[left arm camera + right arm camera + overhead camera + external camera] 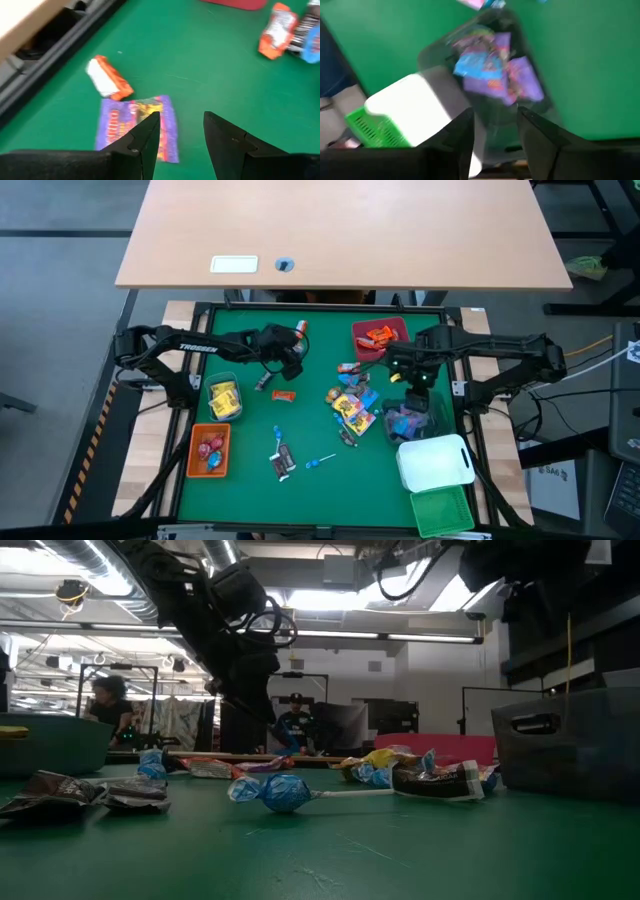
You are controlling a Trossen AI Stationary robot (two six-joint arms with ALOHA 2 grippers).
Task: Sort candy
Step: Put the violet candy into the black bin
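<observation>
Wrapped candy lies scattered on the green mat, with a mixed pile [352, 402] at the centre. My left gripper [290, 366] hovers open over the far-left part of the mat. In its wrist view [182, 125] a flat purple candy [120, 127] lies just under one fingertip, and an orange-and-white candy [107, 80] lies beside it. My right gripper [405, 375] is open and empty. It hangs [495, 125] above a clear bin [530, 55] that holds purple and blue candy [490, 70].
A red bin [392, 327] with orange candy stands at the far edge. A clear bin [223, 398] with yellow candy and an orange bin [196, 452] stand on the left. White [435, 462] and green [443, 510] bins stand near right. A blue lollipop [285, 792] and dark brown wrappers [50, 792] lie near the front.
</observation>
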